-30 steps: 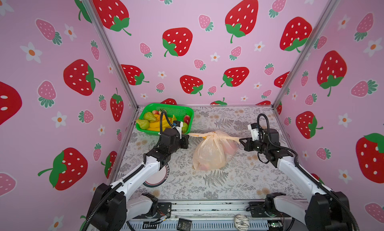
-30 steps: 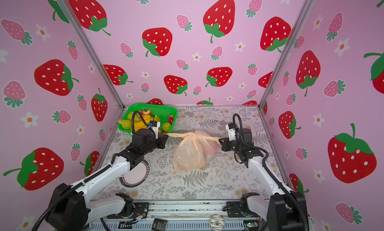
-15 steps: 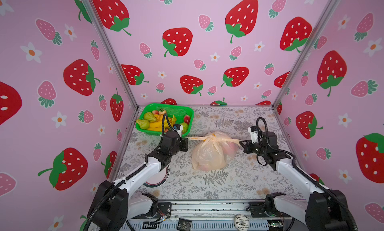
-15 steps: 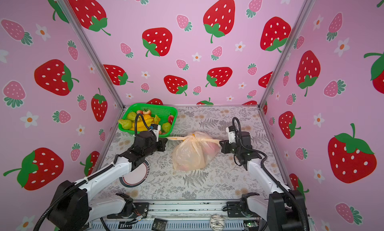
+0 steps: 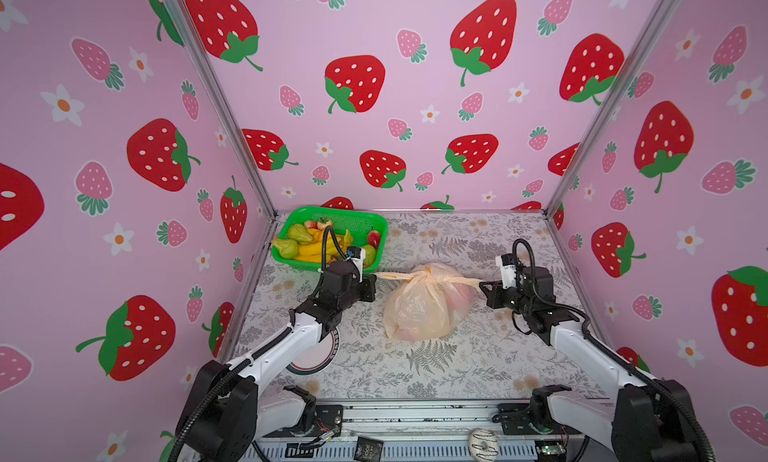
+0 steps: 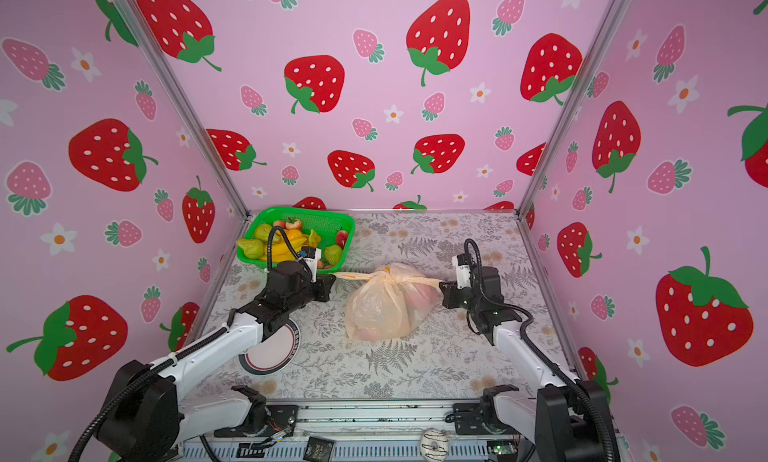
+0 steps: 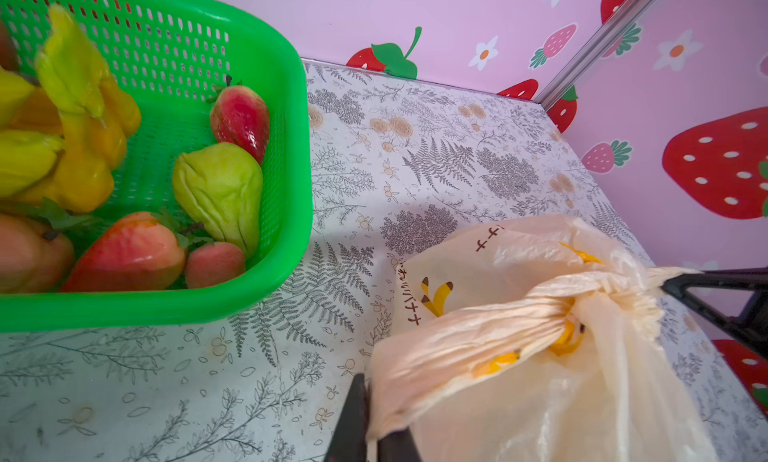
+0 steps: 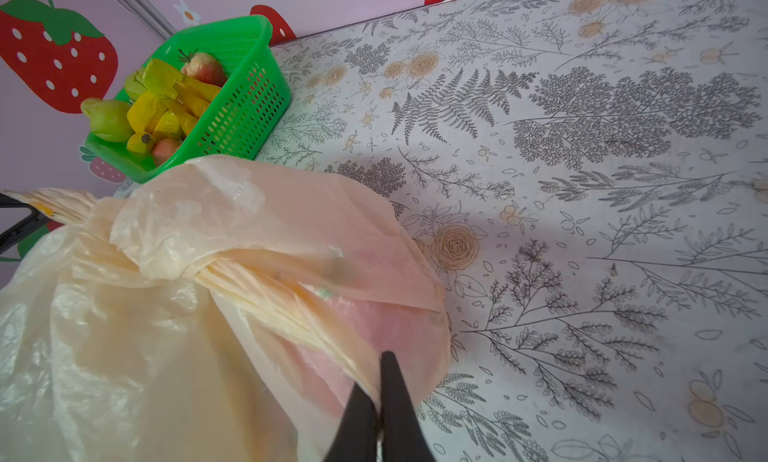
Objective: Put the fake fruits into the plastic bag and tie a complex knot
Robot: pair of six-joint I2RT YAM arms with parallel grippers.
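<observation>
Your left tool (image 5: 374, 275) and right tool (image 5: 482, 284) each pinch the plastic bag (image 5: 415, 312) narrowly, holding opposite ends taut to cinch the knot (image 5: 424, 276).

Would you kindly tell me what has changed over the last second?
Both arms sank slightly: the left claw and right claw lowered a little, each keeping its tail of the plastic bag. The knot, the bag's place and the green basket stayed.
</observation>
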